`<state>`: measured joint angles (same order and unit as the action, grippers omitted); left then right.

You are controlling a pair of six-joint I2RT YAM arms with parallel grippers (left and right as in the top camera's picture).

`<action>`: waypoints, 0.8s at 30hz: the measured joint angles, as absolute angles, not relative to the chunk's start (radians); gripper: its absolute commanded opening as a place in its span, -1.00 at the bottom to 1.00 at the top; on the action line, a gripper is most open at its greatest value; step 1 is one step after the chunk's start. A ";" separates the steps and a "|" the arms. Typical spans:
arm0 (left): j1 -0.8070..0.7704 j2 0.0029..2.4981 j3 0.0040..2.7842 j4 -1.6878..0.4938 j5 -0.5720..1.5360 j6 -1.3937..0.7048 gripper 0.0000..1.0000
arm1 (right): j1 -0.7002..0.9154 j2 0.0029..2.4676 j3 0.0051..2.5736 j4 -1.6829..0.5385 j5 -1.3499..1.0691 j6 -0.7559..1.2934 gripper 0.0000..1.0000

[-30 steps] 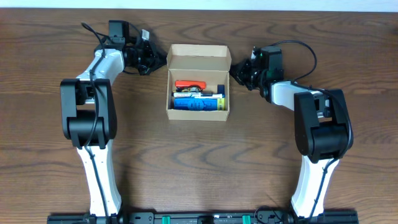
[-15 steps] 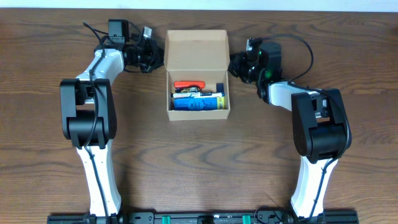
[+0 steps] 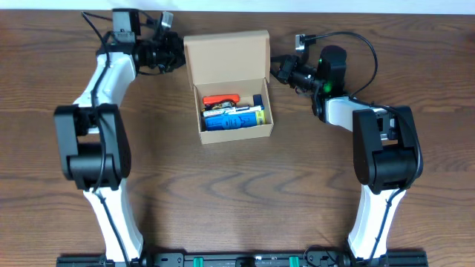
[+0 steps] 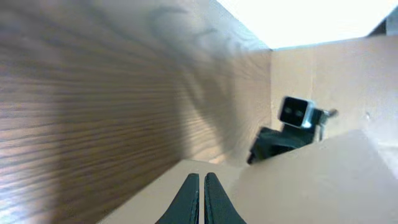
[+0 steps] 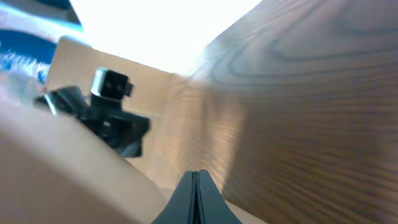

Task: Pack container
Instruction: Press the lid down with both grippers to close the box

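The container (image 3: 226,58) sits between my two grippers, lid raised. My left gripper (image 3: 174,53) and right gripper (image 3: 277,69) each meet a side edge of that lid, fingers closed to a sliver. Whether they pinch cardboard, I cannot tell.

Tabletop (image 3: 237,193): dark brown wood grain, lines running 9-to-3 o'clock. Pale strip (image 3: 371,6) along 12 o'clock edge. Black rail (image 3: 237,261) along 6 o'clock edge, small green marks on it. Near centre, slightly toward 12 o'clock: red item (image 3: 220,99), kind unclear. Just at its 6 o'clock: blue item (image 3: 230,123) lying lengthwise, white label, yellow end at 3 o'clock. Wrist views: same wood grain, bright glare toward 12 o'clock.
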<state>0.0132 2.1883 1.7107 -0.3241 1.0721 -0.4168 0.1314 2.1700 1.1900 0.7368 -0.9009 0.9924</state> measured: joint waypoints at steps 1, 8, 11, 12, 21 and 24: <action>0.013 2.170 1.711 -0.342 1.074 -0.398 -0.89 | 0.131 2.170 1.190 0.746 -0.911 0.991 -0.96; 0.012 2.111 1.718 -0.543 1.066 -0.246 -0.89 | 0.131 2.169 1.190 0.756 -1.009 0.968 -0.97; 0.011 2.095 1.717 -0.670 1.031 -0.163 -0.89 | 0.131 2.153 1.190 0.706 -1.042 0.946 -0.97; 0.011 2.090 1.717 -0.705 1.015 -0.137 -0.89 | 0.131 2.144 1.190 0.675 -1.048 0.931 -0.97; -0.045 1.913 1.718 -1.010 0.811 0.093 -0.88 | 0.151 1.854 1.193 -0.096 -0.926 0.601 -0.97; -0.075 1.878 1.718 -1.085 0.757 0.138 -0.89 | 0.185 1.753 1.196 -0.297 -0.815 0.487 -0.97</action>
